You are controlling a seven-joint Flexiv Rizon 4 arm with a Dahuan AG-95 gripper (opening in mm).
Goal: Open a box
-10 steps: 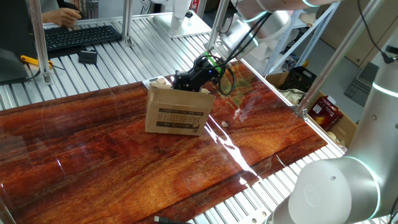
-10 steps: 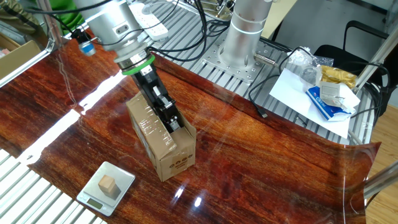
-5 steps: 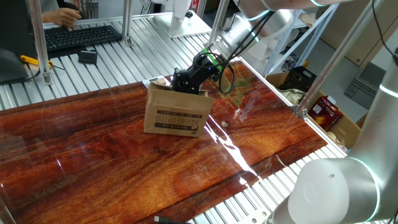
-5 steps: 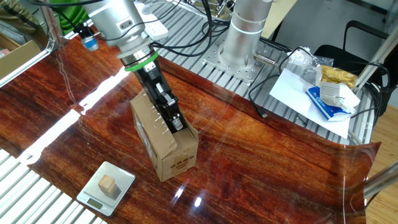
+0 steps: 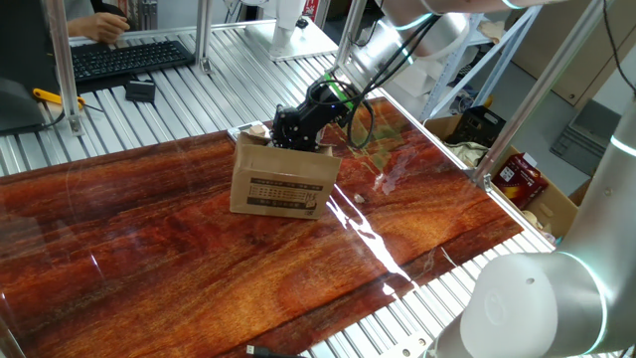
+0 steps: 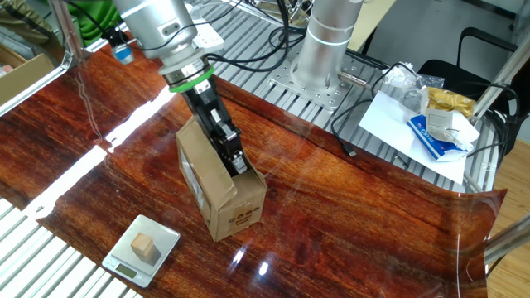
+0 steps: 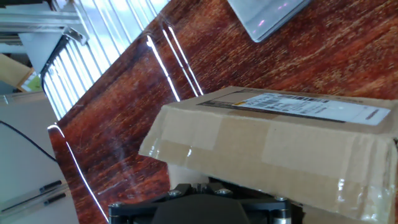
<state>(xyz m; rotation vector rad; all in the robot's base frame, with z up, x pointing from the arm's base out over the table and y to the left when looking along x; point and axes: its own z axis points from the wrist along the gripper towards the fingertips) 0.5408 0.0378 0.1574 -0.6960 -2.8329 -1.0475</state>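
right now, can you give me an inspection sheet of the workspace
surface: glossy red-brown wooden table with glare streaks
job's things: box upright on the table, one top flap raised, printed text block facing one fixed view
clutter: small scale carrying a wooden cube
end effector: end effector at the box's top opening; commanded shut
cables: black cables by the arm base
surroundings: keyboard, papers and packets, larger carton beside the table
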